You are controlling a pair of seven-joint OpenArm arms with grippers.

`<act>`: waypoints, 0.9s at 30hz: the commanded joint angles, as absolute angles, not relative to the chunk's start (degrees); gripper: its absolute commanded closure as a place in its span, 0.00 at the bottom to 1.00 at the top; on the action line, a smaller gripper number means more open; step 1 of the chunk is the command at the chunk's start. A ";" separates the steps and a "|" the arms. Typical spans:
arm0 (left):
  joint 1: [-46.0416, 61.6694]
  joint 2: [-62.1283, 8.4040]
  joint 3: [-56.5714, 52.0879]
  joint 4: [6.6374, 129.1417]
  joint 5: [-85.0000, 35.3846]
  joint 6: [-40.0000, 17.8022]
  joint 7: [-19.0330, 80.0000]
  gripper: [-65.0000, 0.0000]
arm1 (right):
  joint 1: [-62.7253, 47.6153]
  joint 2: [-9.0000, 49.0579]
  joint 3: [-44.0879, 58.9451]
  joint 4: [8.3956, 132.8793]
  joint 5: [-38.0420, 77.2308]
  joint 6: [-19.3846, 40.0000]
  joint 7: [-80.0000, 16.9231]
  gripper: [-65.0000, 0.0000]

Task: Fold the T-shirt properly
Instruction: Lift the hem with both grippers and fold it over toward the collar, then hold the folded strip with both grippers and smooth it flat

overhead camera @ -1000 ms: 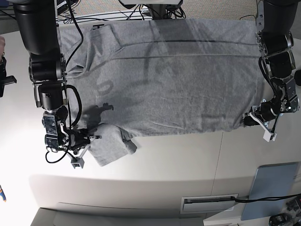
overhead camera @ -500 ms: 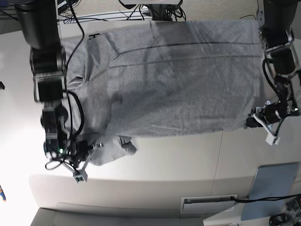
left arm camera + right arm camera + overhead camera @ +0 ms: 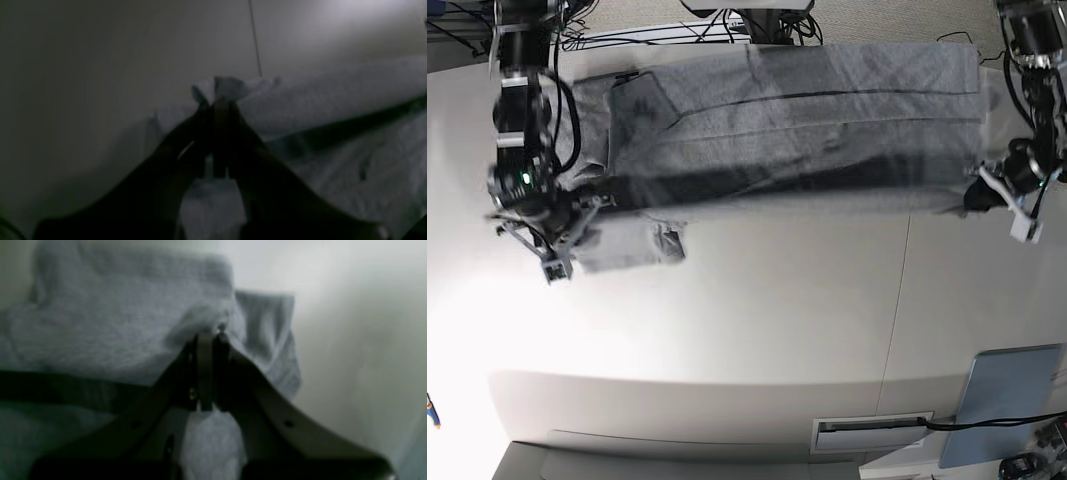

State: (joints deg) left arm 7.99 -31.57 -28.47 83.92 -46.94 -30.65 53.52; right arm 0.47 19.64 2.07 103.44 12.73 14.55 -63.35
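Both my fingers pinched tight on the large heather-grey cotton T-shirt (image 3: 797, 120) edge, left (image 3: 220, 103) and right (image 3: 211, 335); uneven pull risks crooked fold over pale desk (image 3: 777, 330).

Honestly there's no text, label, brand or number you can actually read in any of these shots. The T-shirt (image 3: 797, 110) only shows plain grey fabric with dark creases in the base view, and both wrist views are too dim and blurry to pick out any lettering on the cloth.
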 commanded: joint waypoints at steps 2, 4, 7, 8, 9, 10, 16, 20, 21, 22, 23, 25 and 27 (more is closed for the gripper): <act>9.87 -32.84 -31.29 85.43 -50.33 -32.93 52.71 1.00 | -2.74 20.36 4.58 108.47 12.36 14.33 -62.08 1.00; 12.21 -32.84 -33.10 85.43 -52.45 -34.50 52.75 1.00 | -6.63 20.34 5.80 111.94 12.36 14.33 -62.11 1.00; 14.96 -32.86 -34.11 85.43 -53.45 -34.61 52.71 1.00 | -11.49 20.34 6.24 115.61 12.36 14.33 -62.11 1.00; 15.68 -32.86 -34.11 85.43 -53.56 -34.63 52.71 1.00 | -12.80 20.32 6.22 116.49 12.36 14.31 -62.02 1.00; 16.43 -32.86 -34.11 85.43 -53.76 -34.63 52.71 1.00 | -14.04 20.32 6.22 117.25 12.36 14.31 -62.00 1.00; 17.12 -32.86 -34.11 85.41 -53.89 -34.63 52.71 1.00 | -15.18 20.32 6.24 117.93 12.23 14.22 -62.00 1.00; 19.73 -32.86 -34.11 85.41 -53.89 -36.58 52.56 1.00 | -19.29 20.34 6.24 119.04 8.88 11.90 -62.02 1.00; 20.03 -32.86 -34.11 85.41 -54.24 -36.53 52.69 1.00 | -20.99 20.34 6.24 119.04 8.88 11.90 -62.26 1.00; 20.03 -32.88 -34.11 85.41 -54.22 -36.53 52.73 1.00 | -21.26 20.32 6.22 119.04 8.88 11.92 -62.41 1.00; 20.03 -32.88 -34.11 85.41 -54.22 -36.53 52.73 1.00 | -21.39 20.32 6.22 119.04 8.88 11.92 -62.85 1.00; 20.01 -32.88 -34.11 85.41 -54.22 -36.53 52.73 1.00 | -21.43 20.34 6.24 119.04 8.62 11.90 -63.33 1.00; 20.01 -32.88 -34.11 85.41 -54.19 -36.53 52.71 1.00 | -21.43 20.34 6.24 119.04 7.44 11.88 -64.40 1.00; 20.01 -32.88 -34.11 85.41 -54.19 -36.53 52.71 1.00 | -21.43 20.34 6.24 119.04 6.44 11.49 -64.60 1.00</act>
State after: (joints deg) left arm 20.12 -31.44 -33.47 84.58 -53.25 -36.38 53.58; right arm -21.65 19.66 5.85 117.89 7.49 11.97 -65.12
